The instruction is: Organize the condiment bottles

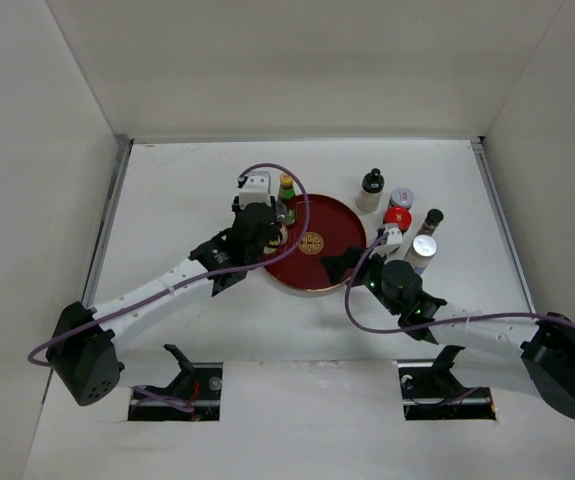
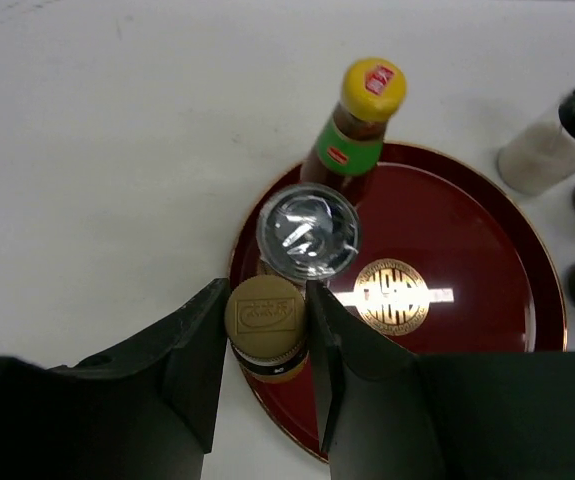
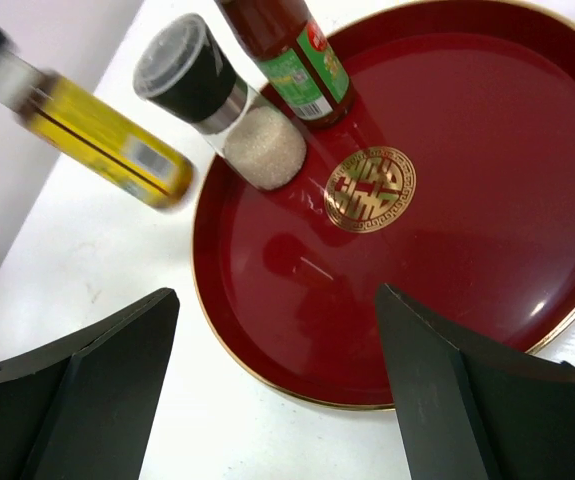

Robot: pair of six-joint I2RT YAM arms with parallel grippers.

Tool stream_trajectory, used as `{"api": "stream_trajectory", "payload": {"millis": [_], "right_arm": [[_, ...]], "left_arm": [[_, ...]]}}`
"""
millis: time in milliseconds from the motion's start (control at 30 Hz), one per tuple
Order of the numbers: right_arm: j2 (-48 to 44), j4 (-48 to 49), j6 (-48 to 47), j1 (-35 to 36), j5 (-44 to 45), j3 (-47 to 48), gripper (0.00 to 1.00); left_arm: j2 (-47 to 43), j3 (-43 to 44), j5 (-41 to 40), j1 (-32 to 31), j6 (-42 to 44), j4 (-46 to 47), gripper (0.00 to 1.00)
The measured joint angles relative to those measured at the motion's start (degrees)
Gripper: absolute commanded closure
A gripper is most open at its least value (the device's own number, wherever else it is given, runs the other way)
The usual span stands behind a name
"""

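Placement seems the step in hand: the left gripper (image 2: 264,302) pinches the oil bottle (image 2: 265,322) over the left rim of the tray (image 2: 467,230), beside a shaker (image 2: 308,232) and sauce bottle (image 2: 359,125) (both inside it). The next move likely calls for lowering the bottle upright, then releasing. The right gripper (image 3: 275,296) hangs spread, empty.

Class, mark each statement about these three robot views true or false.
1. The left gripper is shut on a gold-capped bottle. True.
2. The right gripper holds a bottle. False: it is open and empty over the red tray.
3. A yellow-capped bottle stands on the tray. True.
4. Every bottle is on the tray. False: several bottles stand on the table to its right.
5. The tray's gold emblem is covered. False: it lies bare.
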Motion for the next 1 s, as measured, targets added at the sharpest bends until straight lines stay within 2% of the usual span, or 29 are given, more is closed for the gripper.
{"api": "stream_trajectory", "payload": {"millis": [200,367,400,467,567,667,700,800,867,933,1000], "right_arm": [[-3.43,0.04,-0.02,-0.48,0.39,-0.74,0.16],[-5.07,0.04,-0.02,-0.85,1.49,-1.40,0.16],[-5.11,-0.04,-0.04,-1.01,1.73,-1.51,0.16],[-5.16,-0.31,-0.04,-1.05,2.34,-1.51,0.16],[-5.81,-0.98,-0.09,-1.05,3.48,-1.51,0.15],[-6.93,-2.38,-0.35,-1.05,4.81,-1.33,0.17],[-7.28,-3.34,-0.48,-1.05,5.40,-1.01,0.21],[-7.63,-7.02,-1.20,-1.05,6.80,1.49,0.50],[-7.63,-9.73,-1.75,-1.05,7.50,4.22,0.65],[-7.63,-12.76,-2.49,-1.05,8.44,7.54,0.71],[-7.78,-15.98,-3.58,-1.05,9.97,10.97,0.72]], "left_arm": [[7.21,-1.53,1.14,-2.89,-1.22,2.16,0.80],[9.22,-4.20,1.53,-2.60,-1.92,6.34,0.71],[9.22,-4.72,1.46,-2.51,-2.08,7.48,0.67],[9.18,-5.57,1.57,-2.29,-2.29,9.18,0.49],[9.01,-7.61,2.32,-2.25,-2.75,10.08,0.29],[7.32,-10.14,3.08,-2.25,-2.99,10.29,0.14],[6.21,-10.82,3.21,-2.25,-2.95,10.29,0.10],[1.49,-12.17,3.54,-2.19,-2.93,11.47,0.04],[-2.19,-13.51,3.63,-1.92,-2.95,14.08,0.03],[-6.34,-16.06,3.61,-1.51,-2.99,18.12,0.03],[-10.69,-19.85,3.21,-0.96,-3.02,22.51,0.02]]}}
